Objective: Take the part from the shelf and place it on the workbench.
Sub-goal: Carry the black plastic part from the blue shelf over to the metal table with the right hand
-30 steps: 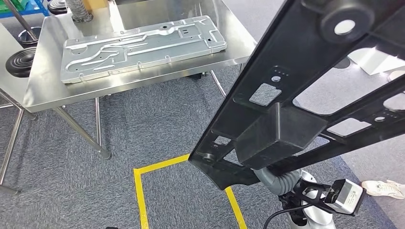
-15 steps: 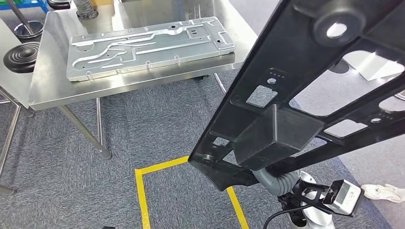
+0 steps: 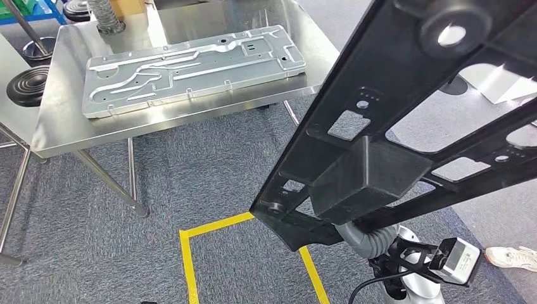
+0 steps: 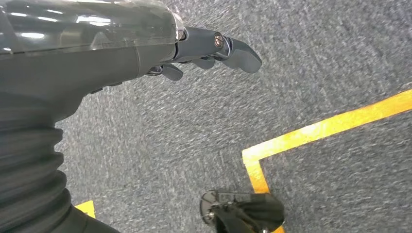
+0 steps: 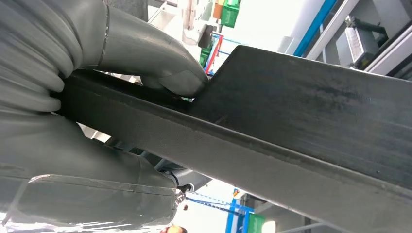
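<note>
The part is a long black plastic frame (image 3: 405, 95) with cut-outs and a box-shaped block, hanging slantwise across the right of the head view, above the carpet. My right hand (image 5: 73, 121) grips its edge, and the thumb (image 5: 155, 58) presses on the black part (image 5: 301, 126). In the head view the frame hides that hand; its grey ribbed wrist cover (image 3: 370, 240) shows below. The steel workbench (image 3: 69, 126) stands at the upper left and carries a silver stamped panel (image 3: 190, 66). My left hand (image 4: 214, 48) hangs over the floor with fingers loosely extended, holding nothing.
Yellow tape (image 3: 187, 253) marks a rectangle on the grey carpet in front of the workbench. Black ribbed discs (image 3: 25, 85) lie on a second table at the far left. A grey corrugated hose (image 3: 104, 16) stands at the bench's back. A person's shoe (image 3: 510, 256) shows at the lower right.
The whole picture has swayed slightly right and back left, so the camera moved. The black part keeps its place in my right hand.
</note>
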Robot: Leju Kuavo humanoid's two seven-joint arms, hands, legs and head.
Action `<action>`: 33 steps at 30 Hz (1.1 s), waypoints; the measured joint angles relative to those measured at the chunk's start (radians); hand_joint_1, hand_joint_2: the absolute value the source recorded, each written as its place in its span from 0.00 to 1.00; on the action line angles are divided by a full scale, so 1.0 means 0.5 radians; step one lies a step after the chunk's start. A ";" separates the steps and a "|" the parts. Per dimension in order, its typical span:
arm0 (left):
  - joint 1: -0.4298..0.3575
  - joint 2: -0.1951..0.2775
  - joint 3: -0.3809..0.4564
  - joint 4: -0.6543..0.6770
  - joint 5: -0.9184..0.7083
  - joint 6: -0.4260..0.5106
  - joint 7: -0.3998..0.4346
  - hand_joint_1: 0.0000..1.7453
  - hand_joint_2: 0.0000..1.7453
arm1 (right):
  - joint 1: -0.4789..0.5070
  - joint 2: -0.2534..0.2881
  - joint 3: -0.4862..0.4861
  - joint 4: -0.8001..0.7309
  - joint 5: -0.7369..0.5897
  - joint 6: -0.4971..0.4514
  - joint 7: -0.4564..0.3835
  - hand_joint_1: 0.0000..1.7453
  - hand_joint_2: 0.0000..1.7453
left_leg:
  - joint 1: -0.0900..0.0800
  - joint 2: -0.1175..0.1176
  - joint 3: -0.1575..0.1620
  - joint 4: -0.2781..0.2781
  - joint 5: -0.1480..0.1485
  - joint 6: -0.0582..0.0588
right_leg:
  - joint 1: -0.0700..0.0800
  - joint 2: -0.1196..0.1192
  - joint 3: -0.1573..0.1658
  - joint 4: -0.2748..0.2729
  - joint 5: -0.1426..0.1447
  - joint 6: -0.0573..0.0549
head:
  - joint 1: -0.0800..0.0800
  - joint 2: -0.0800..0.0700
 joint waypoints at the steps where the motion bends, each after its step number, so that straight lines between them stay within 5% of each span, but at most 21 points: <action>1: 0.000 0.001 0.000 0.000 0.000 0.000 0.000 0.00 1.00 | 0.002 0.001 0.000 0.000 0.000 -0.001 0.000 0.99 1.00 | 0.007 0.001 0.054 -0.135 0.086 -0.005 | -0.004 0.002 0.011 0.007 -0.013 0.010 | 0.000 0.000; 4: -0.003 0.003 -0.001 0.000 0.000 -0.003 -0.002 0.00 1.00 | 0.006 0.006 0.000 -0.001 0.002 -0.002 0.000 0.99 1.00 | 0.006 -0.001 0.169 -0.403 0.183 0.012 | 0.001 0.007 0.019 0.035 -0.048 0.048 | 0.000 0.000; 8: -0.004 0.004 0.000 0.000 0.000 -0.005 -0.005 0.00 1.00 | 0.009 0.009 0.002 -0.004 0.005 -0.001 -0.001 0.99 1.00 | 0.001 -0.005 0.177 -0.423 0.169 0.072 | -0.005 0.004 0.008 0.064 -0.078 0.090 | 0.001 0.000; 10: -0.008 0.004 0.000 0.000 0.000 -0.005 -0.006 0.00 1.00 | 0.007 0.010 0.002 -0.006 0.005 0.001 -0.001 0.99 1.00 | 0.004 -0.004 0.184 -0.431 0.168 0.093 | -0.010 0.003 -0.078 0.241 -0.169 0.102 | 0.001 0.000; 12: -0.010 0.004 0.000 0.000 0.000 -0.005 -0.006 0.00 1.00 | 0.007 0.010 0.002 -0.006 0.005 0.002 -0.001 0.99 1.00 | -0.002 -0.003 0.185 -0.431 0.162 0.105 | -0.009 0.002 -0.234 0.520 -0.274 0.107 | 0.001 0.000; 14: -0.010 0.005 0.000 0.000 0.000 -0.004 -0.006 0.00 1.00 | 0.009 0.010 0.002 -0.005 0.005 0.002 0.000 0.99 1.00 | -0.010 -0.004 0.192 -0.431 0.155 0.111 | -0.009 0.002 -0.316 0.625 -0.260 0.103 | 0.001 0.000; 18: -0.010 0.002 0.000 0.000 0.000 -0.004 -0.002 0.00 1.00 | 0.000 0.010 -0.003 -0.006 0.001 0.005 0.000 0.99 1.00 | -0.024 -0.011 0.222 -0.429 0.134 0.104 | 0.015 0.000 -0.137 0.170 0.010 0.047 | 0.001 0.000; 21: -0.010 -0.001 0.000 0.000 0.000 -0.001 -0.002 0.00 1.00 | 0.000 0.010 -0.012 -0.010 -0.001 0.009 0.000 0.99 1.00 | -0.023 -0.008 0.224 -0.434 0.126 0.071 | 0.035 0.001 -0.104 0.068 0.027 0.023 | 0.001 0.000; 24: -0.012 0.001 0.000 0.000 -0.001 0.001 -0.004 0.00 1.00 | 0.006 0.010 -0.018 -0.020 -0.001 0.009 -0.001 0.99 1.00 | -0.022 -0.003 0.214 -0.379 0.077 0.040 | 0.017 0.001 -0.072 0.029 0.037 0.000 | 0.001 0.000; 28: -0.010 0.001 0.000 0.000 -0.007 0.002 -0.004 0.00 1.00 | 0.024 0.012 -0.021 -0.023 0.000 0.009 -0.004 0.99 1.00 | -0.016 -0.003 -0.003 0.069 -0.114 0.014 | 0.013 -0.003 -0.049 0.019 0.029 -0.019 | 0.000 0.000; 30: -0.008 0.002 0.000 0.000 -0.007 0.002 -0.002 0.00 1.00 | 0.037 0.013 -0.023 -0.023 0.001 0.009 -0.004 0.99 1.00 | -0.015 -0.002 -0.016 0.061 -0.053 0.010 | 0.014 0.000 -0.041 0.024 0.020 -0.017 | 0.000 0.000; 33: -0.011 0.004 0.000 0.000 -0.007 0.004 -0.001 0.00 1.00 | 0.042 0.015 -0.025 -0.027 0.001 0.009 -0.004 0.99 1.00 | -0.020 -0.002 0.156 -0.320 0.138 0.032 | 0.018 0.007 -0.024 0.037 -0.002 0.001 | 0.001 0.000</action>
